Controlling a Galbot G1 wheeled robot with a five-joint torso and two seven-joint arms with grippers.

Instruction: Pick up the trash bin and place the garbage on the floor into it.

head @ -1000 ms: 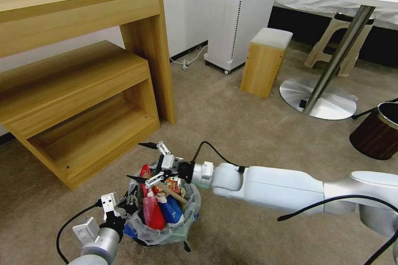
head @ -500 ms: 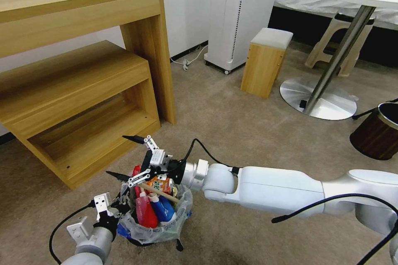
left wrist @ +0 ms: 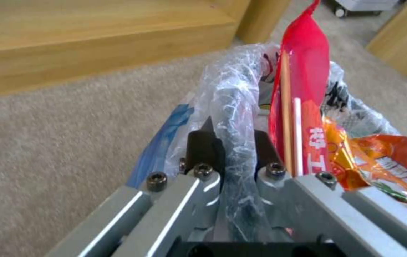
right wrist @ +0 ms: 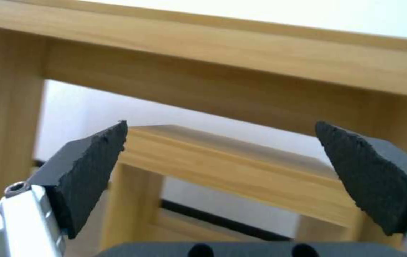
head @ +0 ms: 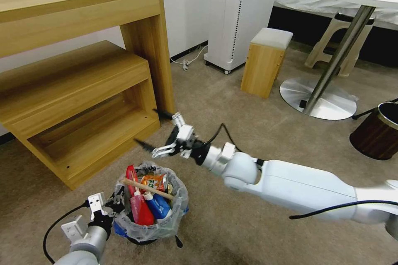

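Overhead, right gripper (head: 154, 132) fingers spread wide, empty; left gripper (left wrist: 234, 142) fingers pinch trash bin (head: 137, 232) rim.

Trash bin (head: 124, 232) dark blue, clear liner; inside: red packet (head: 141, 211), orange wrapper (head: 153, 181), blue-white carton (head: 159, 207). Carpet (head: 232, 112) beige.

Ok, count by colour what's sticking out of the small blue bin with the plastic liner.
Red: 2, tall red wrapper, squat red packet
Blue: 1, blue-white carton
Orange: 1, orange snack wrapper
Wood: 1, thin wooden stick
Total: 5 showing in the dark-blue lined bin
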